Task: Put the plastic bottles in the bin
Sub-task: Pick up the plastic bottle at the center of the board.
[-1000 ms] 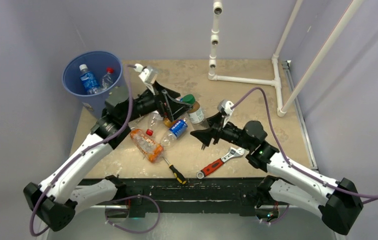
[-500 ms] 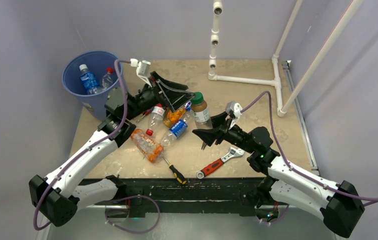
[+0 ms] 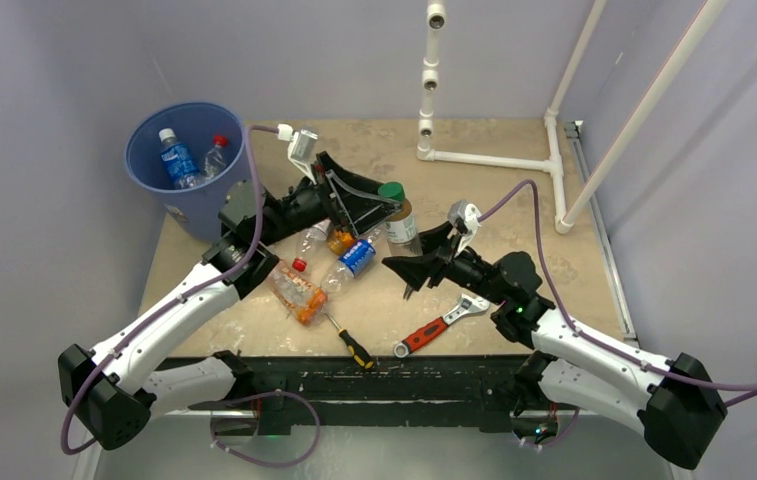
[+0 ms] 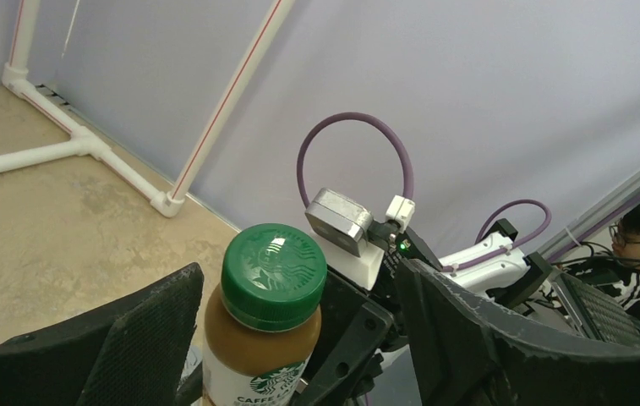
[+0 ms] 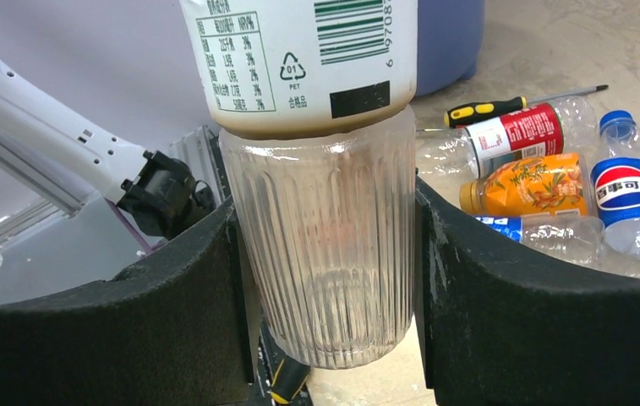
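Although two bottles are already seen inside the bin, which stands at the far left corner of the table, the task is judged well short of done. Of those two, a blue-labelled bottle is found on the left and a red-capped bottle on the right.

A heap of at least four bottles is left lying on the table's left half, near the bin. It is made up of a crushed orange-filled bottle at the near side, a blue-labelled cola bottle, a clear red-labelled bottle and a small orange bottle.

Just right of the heap the coffee bottle is held upright. A green cap, brown contents beneath it, a white label and a ribbed clear base are shown. That base is pinched by the right gripper, whose fingers are pressed against both sides. The left gripper is spread around the cap, with a gap visible on one side at least, so nothing is gripped by it. A handover toward the bin side is judged to be the step in hand.
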